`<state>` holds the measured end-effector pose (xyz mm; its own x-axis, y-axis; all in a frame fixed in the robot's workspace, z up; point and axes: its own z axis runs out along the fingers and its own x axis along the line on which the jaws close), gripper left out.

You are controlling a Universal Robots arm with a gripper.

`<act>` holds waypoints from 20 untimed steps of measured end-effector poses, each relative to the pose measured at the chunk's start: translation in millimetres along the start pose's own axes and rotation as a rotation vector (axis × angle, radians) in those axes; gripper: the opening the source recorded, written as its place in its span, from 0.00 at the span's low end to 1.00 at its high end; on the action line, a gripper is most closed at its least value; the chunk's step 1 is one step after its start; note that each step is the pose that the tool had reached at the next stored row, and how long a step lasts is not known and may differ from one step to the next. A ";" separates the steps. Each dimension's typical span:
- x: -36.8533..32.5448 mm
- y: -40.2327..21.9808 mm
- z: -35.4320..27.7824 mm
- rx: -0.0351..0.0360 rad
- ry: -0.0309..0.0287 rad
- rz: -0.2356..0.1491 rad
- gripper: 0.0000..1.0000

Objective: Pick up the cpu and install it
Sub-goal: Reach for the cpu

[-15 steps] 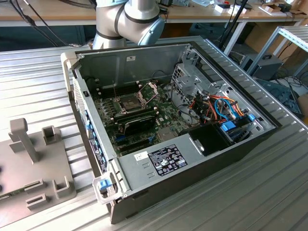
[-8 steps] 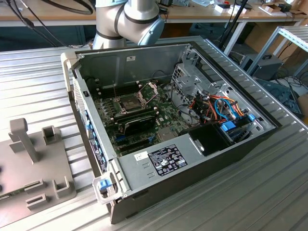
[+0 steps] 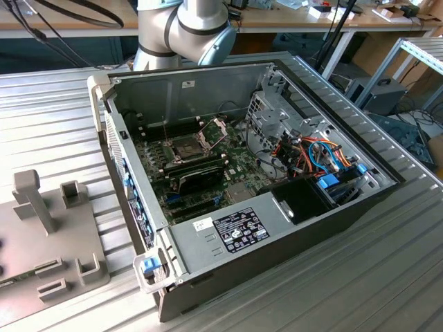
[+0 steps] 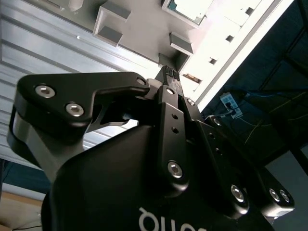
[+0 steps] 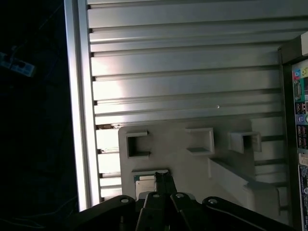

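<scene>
The cpu [image 5: 143, 184] lies flat in a pocket of the grey fixture [image 5: 192, 163]; square, so no long axis; the gripper [image 5: 164, 179] hangs just beside it, tips pressed together on nothing; in the exterior view, the fixture sits at eight o'clock from the open case [image 3: 159, 93].

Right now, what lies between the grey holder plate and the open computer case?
Only a bare strip of ribbed metal table, seen in the exterior view; the holder plate and the computer case stand apart.
</scene>
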<state>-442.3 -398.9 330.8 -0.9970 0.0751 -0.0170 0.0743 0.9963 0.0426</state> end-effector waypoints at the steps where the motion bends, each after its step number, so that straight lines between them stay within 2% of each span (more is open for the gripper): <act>1: 0.0 0.0 0.0 0.0001 0.0001 0.000 0.11; 8: 0.2 -0.8 0.0 0.0002 0.0002 0.000 0.11; 20: 0.9 -12.4 0.2 0.0001 0.0000 0.000 0.11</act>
<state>-444.1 -411.1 330.1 -0.9970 0.0752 -0.0170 0.0745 0.9963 0.0425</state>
